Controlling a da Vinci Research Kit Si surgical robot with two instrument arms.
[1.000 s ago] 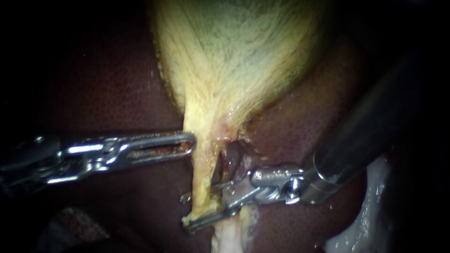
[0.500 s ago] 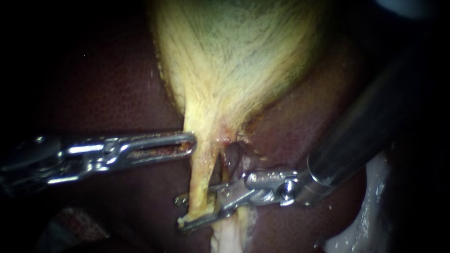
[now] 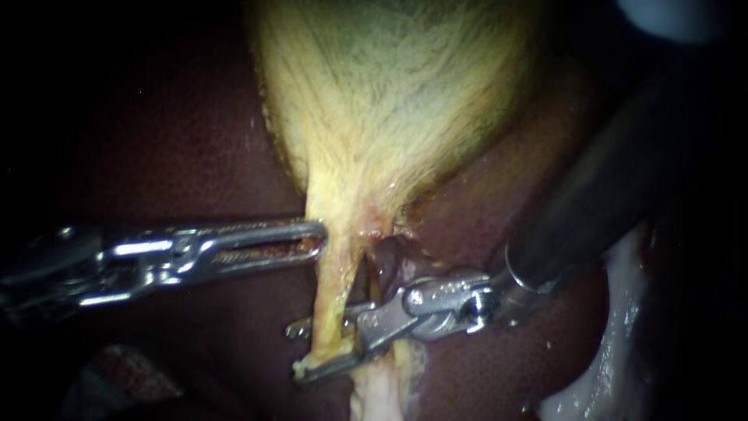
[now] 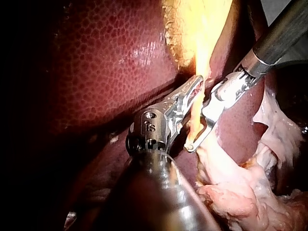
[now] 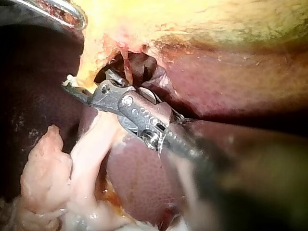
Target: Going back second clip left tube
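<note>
Pale tissue (image 3: 378, 398): lay nearest the endoscope, directly below the left tube (image 3: 331, 304) and touching its lower end; in the left wrist view it spread out in a lumpy whitish mass.
Right instrument (image 3: 296, 352): its shaft lay to the right of the left tube. Its jaws stood apart and straddled the tube's lower end. One jaw passed behind the tube and the other ran across just under the tube's yellow end. Both tips showed past the tube on its left side.
Left tube: a taut yellow strand between the gallbladder's neck and the pale tissue, with its lowest part sitting between the right instrument's parted jaws.
Thin strand (image 5: 126, 62): ran just to the right of the left tube, separated from it by a dark slit-shaped gap, above the right instrument's jaws.
Left instrument (image 3: 318, 234): lay level to the left of the left tube, near the tube's top. Its jaws were closed on the edge of the tissue where the gallbladder narrows into the tube.
Liver (image 3: 195, 156): dark red and mottled, lying behind the left tube on both sides.
Gallbladder (image 3: 389, 93): farthest off, a broad yellow-green body above the left tube, tapering down into it.
</note>
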